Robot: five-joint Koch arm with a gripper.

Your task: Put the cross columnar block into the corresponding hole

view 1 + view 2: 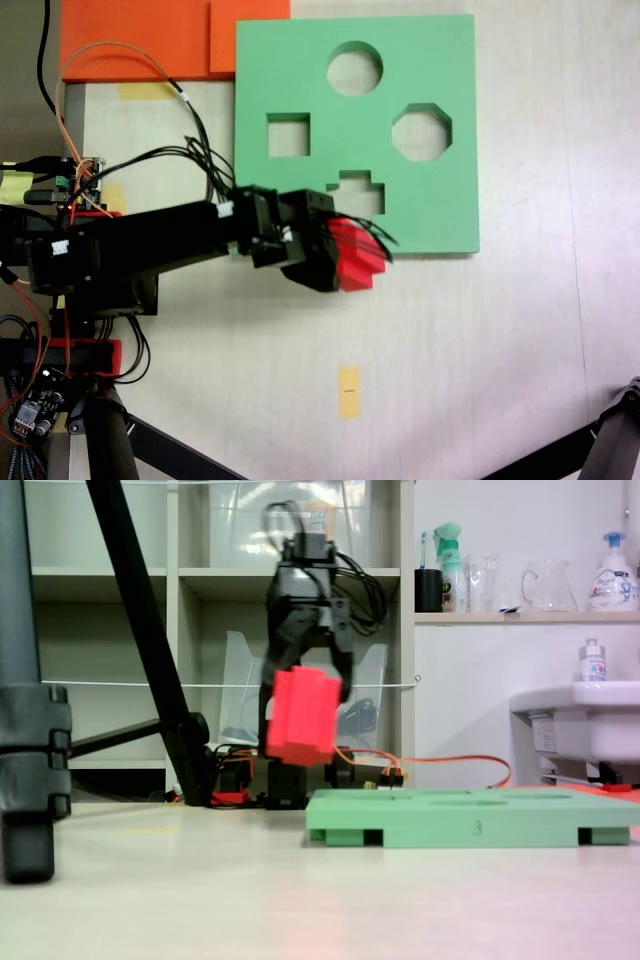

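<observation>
- The gripper [352,252] is clamped on the cross columnar block [358,255], sitting just below the centre of the top-down fixed view, at the lower edge of the green foam board [440,60].
- In the low fixed view, the red block [302,716] hangs in the upper middle of the frame, well clear of the table and above the board's [470,825] left end.
- The corresponding hole [362,192] lies just above the block in the top-down view, partly covered by the gripper body, so alignment is hard to judge from there.
- Risk one: the block looks tilted in the low view. If it goes down like that, its arms are likely to catch the cutout's corners and jam.
- Risk two: rotation. A plus shape only fits in matching orientations, and a slight twist could leave it perched on the foam surface.
- Risk three: pressing down on a misfit could shove the light board across the table [520,350], dragging the hole away.
- Risk four: the square cutout [288,135] and octagonal cutout [421,132] sit close by, and a drifting approach might land there.
- Risk five: foam is soft, so the grip may let the block swivel mid-descent.
</observation>
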